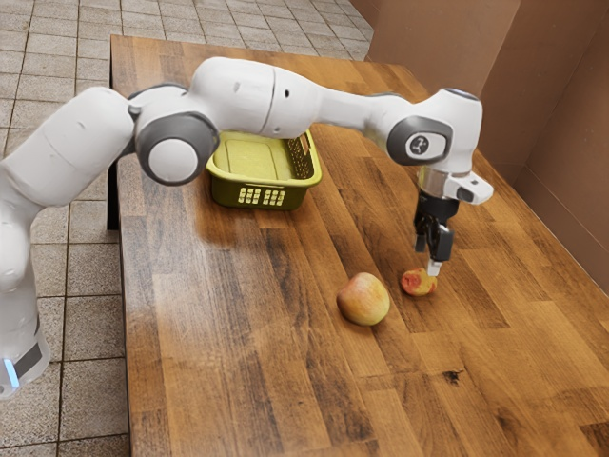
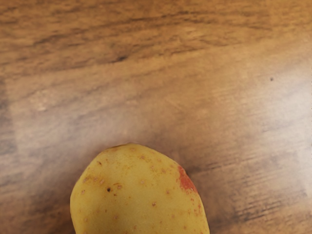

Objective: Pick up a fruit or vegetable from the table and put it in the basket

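Note:
The black gripper [image 1: 434, 268] points down at the small yellow-and-red potato [image 1: 419, 282] in the exterior view, its lower end overlapping the potato's upper right side. Whether it holds the potato cannot be made out. In the wrist view the potato [image 2: 139, 192] looms large at the lower edge, yellow with brown specks and a red patch. A larger red-and-yellow fruit, perhaps an apple or mango [image 1: 363, 299], lies on the table beside the potato, toward the exterior view's left. The green basket [image 1: 261, 197] stands farther back, partly behind the arm.
The wooden table [image 1: 228, 381] extends around both pieces of produce. The arm's forearm passes above the basket in the exterior view. Brown walls [image 1: 561, 171] stand beyond the table's edge at the exterior view's right.

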Action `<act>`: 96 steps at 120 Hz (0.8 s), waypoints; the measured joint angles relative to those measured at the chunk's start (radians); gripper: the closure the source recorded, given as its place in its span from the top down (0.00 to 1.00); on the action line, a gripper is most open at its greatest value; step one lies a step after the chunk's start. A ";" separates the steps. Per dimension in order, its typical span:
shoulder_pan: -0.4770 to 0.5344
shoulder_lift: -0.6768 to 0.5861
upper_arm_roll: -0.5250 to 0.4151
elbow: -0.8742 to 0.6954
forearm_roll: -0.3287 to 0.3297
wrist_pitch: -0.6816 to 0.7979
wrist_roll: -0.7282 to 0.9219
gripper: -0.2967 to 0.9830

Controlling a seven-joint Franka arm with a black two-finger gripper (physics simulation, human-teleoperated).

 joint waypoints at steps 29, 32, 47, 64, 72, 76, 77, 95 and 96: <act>0.001 0.012 0.002 -0.055 -0.017 0.083 0.018 0.77; 0.001 0.013 0.003 -0.063 -0.019 0.091 0.020 0.77; 0.001 0.014 0.004 -0.095 -0.030 0.129 0.031 0.77; 0.001 0.017 0.005 -0.103 -0.037 0.158 0.041 0.77; 0.002 0.017 0.006 -0.105 -0.038 0.166 0.045 0.77; 0.002 0.017 0.014 -0.108 -0.039 0.169 0.047 0.77; 0.002 0.017 0.016 -0.109 -0.039 0.170 0.048 0.77; 0.003 0.017 0.026 -0.121 -0.042 0.180 0.056 0.78; 0.003 0.017 0.026 -0.121 -0.042 0.180 0.057 0.79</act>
